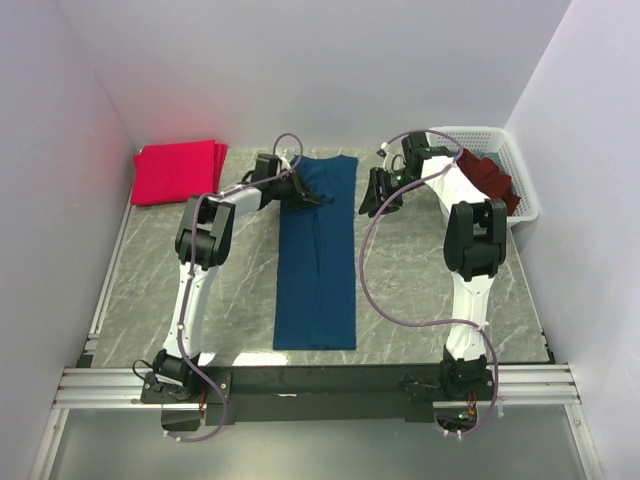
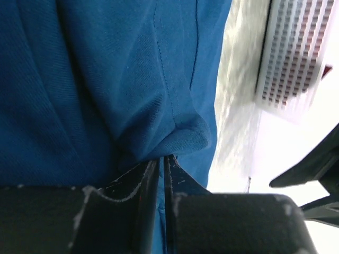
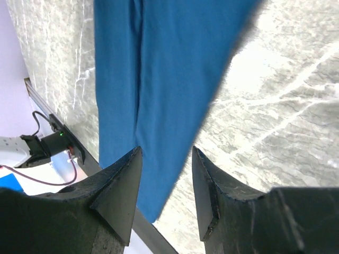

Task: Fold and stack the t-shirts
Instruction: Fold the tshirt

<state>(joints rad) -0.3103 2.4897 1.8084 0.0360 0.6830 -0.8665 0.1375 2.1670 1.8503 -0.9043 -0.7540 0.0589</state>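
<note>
Top external, centre: blue t-shirt (image 1: 317,260) lay folded into a long strip on the marble table (image 1: 420,280).
Left gripper (image 2: 161,161): clamped on a fold of cloth near the middle of the strip's width, towards its far end.
Right gripper (image 3: 167,153): fingers apart, just right of the strip's far end.
Upper left: red t-shirts (image 1: 178,172) lay stacked flat.
Upper right: white basket (image 1: 525,190) held a maroon t-shirt (image 1: 488,175).

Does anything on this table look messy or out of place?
Only slightly: the blue t-shirt puckers at its far end, where the left gripper pinches it. The red t-shirts lie neatly stacked.
</note>
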